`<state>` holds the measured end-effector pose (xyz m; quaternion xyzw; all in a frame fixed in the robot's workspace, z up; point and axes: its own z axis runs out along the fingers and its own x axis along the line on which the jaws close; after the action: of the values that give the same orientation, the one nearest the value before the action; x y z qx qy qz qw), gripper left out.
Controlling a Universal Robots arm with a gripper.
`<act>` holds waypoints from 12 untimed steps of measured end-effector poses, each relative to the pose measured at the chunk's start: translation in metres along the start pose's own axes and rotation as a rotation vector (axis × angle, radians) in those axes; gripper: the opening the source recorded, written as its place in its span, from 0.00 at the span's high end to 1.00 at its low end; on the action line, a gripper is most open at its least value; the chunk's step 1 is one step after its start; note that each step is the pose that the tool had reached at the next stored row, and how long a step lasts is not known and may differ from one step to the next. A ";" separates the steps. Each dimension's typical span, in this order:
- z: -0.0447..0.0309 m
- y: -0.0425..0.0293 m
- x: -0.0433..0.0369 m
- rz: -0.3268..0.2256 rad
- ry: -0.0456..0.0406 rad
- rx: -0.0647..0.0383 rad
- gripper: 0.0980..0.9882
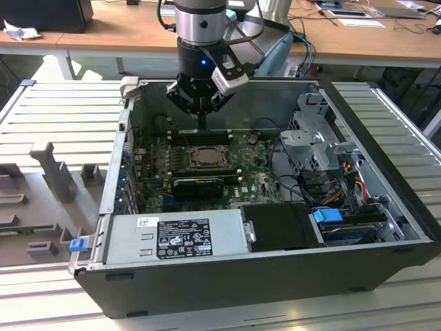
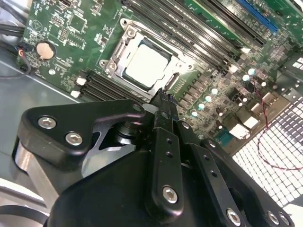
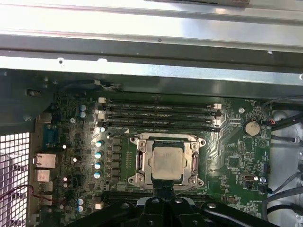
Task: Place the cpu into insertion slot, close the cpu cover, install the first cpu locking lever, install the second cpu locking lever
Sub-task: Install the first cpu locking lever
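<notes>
The cpu lies flat in the insertion slot on the green board, its pale metal face up. The silvery cpu cover is folded down around it and frames the chip. In the second wrist view the cpu sits just past my fingertips. My gripper hangs above the board, a little behind the cpu in the exterior view. The gripper is shut with nothing between its fingers, and its tip is close to the socket's edge. I cannot tell how the locking levers stand.
Long black memory slots run beside the socket. A black graphics card lies in front of it. The grey power supply sits along the case front, and a drive cage with cables is at the exterior view's right.
</notes>
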<state>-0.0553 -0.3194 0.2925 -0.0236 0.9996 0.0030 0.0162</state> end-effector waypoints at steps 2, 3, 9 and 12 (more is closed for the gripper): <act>0.0000 0.0002 0.0055 0.000 0.0000 0.000 0.99; 0.0001 0.0003 0.0069 0.000 0.0000 0.000 0.99; 0.0083 0.0007 0.0167 0.000 0.0001 0.000 0.99; 0.0111 0.0011 0.0250 0.000 0.0001 -0.002 0.99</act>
<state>-0.0799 -0.3194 0.2806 -0.0236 0.9996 0.0040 0.0161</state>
